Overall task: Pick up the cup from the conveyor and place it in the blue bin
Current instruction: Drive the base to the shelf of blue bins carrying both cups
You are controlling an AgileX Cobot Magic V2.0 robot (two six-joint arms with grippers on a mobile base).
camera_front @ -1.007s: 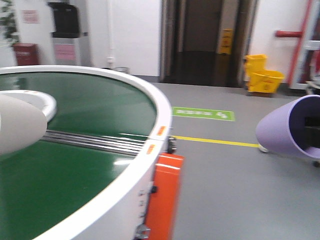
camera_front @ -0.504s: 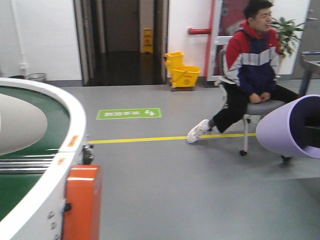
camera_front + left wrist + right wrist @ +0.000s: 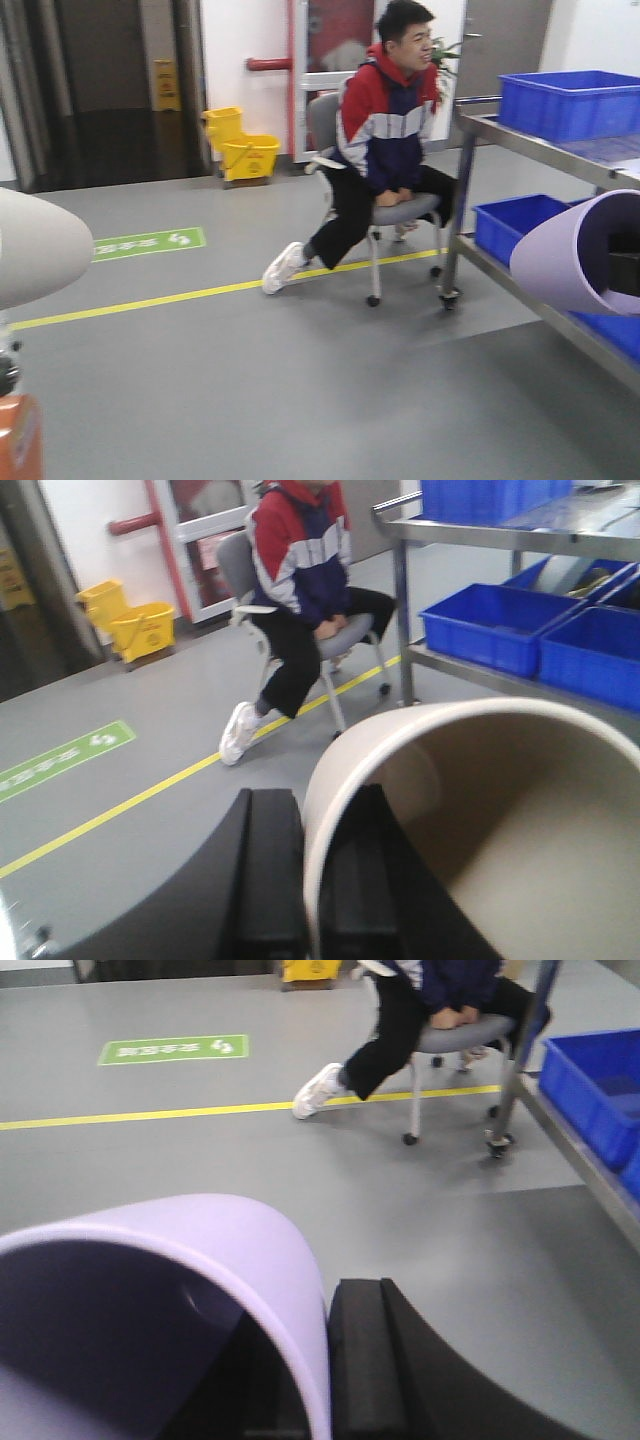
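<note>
My left gripper (image 3: 318, 880) is shut on the rim of a beige cup (image 3: 500, 820), one finger inside and one outside; the cup also shows at the left edge of the front view (image 3: 35, 245). My right gripper (image 3: 322, 1360) is shut on the rim of a lilac cup (image 3: 180, 1290), which shows at the right edge of the front view (image 3: 570, 250). Blue bins stand on a metal rack: one on the top shelf (image 3: 570, 100), one on the lower shelf (image 3: 515, 222), two lower ones in the left wrist view (image 3: 490, 625). The conveyor is out of view.
A man in a red, white and navy jacket (image 3: 385, 110) sits on a wheeled chair (image 3: 400, 215) next to the rack (image 3: 470, 180). A yellow mop bucket (image 3: 240, 145) stands by the far wall. A yellow line (image 3: 200, 292) crosses the grey floor. An orange panel (image 3: 18, 440) shows bottom left.
The view has swung right: the green conveyor has left the frame, and the seated man, the rack and the blue bins have come in. Both cups stay held.
</note>
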